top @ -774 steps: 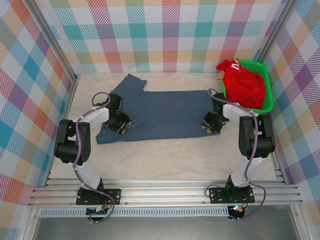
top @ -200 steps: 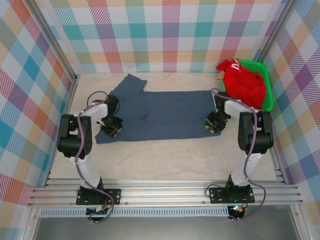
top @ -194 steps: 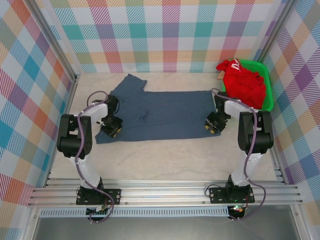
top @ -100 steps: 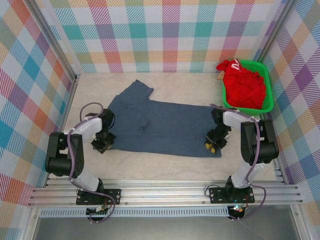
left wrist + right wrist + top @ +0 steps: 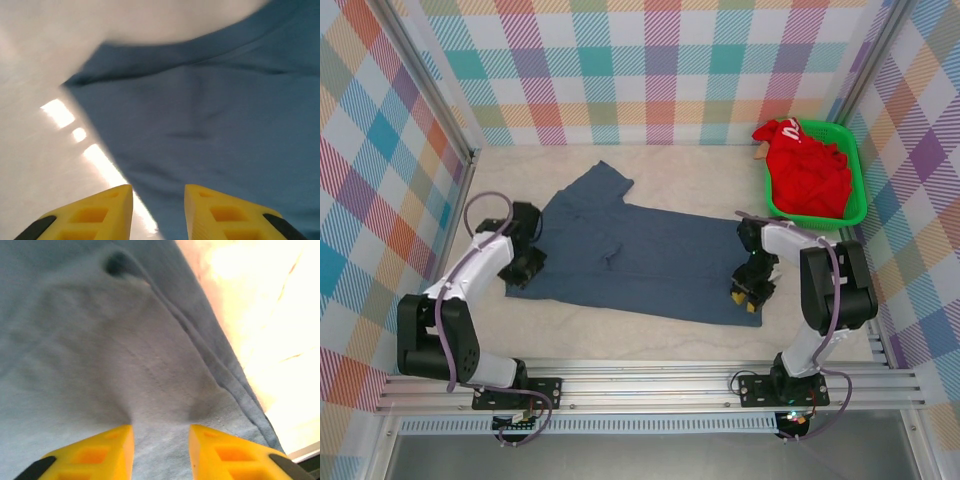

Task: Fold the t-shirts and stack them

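**Blue t-shirt (image 5: 640,262) under both grippers**

The yellow fingers (image 5: 100,217) of the left gripper (image 5: 158,215) are set narrow, and the shirt's edge is seen below between them. Pale table (image 5: 35,150) is seen left of them. The right gripper (image 5: 161,452) is likewise only part open over puckered cloth, with the hem running off right of its fingers. Beyond both, the shirt is spread flat, one sleeve lying farthest out. Well past the right gripper, the red t-shirt (image 5: 810,175) is heaped in a green basket (image 5: 861,190).

Even overhead light, wrist views blurred, glary
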